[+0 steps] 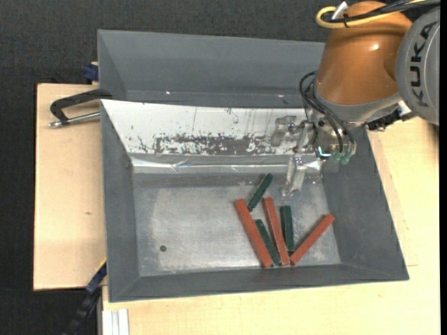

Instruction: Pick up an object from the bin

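Note:
My gripper [303, 181] hangs over the right part of the bin, above the upper end of a small cluster of sticks. Its fingers stand open with nothing between them. Just left of the fingertips lies a short dark green stick [260, 190], tilted. Below the gripper a green stick [287, 227] lies upright beside a red stick [276, 230]. To the right, a red stick [312, 238] slants towards the bin's right wall.
A longer red stick [251, 230] and another green stick [267, 243] complete the cluster near the front wall. A small dark speck [163, 249] lies on the bin floor at the left. The arm's orange cover is over the bin's back right corner.

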You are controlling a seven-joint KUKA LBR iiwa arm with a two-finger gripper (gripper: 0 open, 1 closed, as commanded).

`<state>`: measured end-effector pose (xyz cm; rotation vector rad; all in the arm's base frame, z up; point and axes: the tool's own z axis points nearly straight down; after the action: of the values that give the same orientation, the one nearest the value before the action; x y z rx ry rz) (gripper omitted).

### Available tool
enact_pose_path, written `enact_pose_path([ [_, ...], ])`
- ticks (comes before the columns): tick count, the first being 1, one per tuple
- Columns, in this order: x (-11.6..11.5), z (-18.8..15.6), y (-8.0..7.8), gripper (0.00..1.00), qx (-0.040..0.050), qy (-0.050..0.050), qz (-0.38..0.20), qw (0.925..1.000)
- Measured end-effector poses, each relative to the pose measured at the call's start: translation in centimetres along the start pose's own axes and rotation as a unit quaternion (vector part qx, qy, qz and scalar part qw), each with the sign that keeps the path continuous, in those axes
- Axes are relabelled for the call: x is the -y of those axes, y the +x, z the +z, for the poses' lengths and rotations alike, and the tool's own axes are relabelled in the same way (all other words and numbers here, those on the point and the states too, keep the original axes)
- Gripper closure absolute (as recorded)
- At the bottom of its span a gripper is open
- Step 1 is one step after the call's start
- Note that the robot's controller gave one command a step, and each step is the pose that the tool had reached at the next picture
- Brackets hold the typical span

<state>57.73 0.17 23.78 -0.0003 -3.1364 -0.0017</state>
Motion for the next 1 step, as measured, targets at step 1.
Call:
enact_pose_path([
  [1, 0.0, -0.48, -0.14, 0.0, 0.0044, 0.0, 0.0, 1.0],
])
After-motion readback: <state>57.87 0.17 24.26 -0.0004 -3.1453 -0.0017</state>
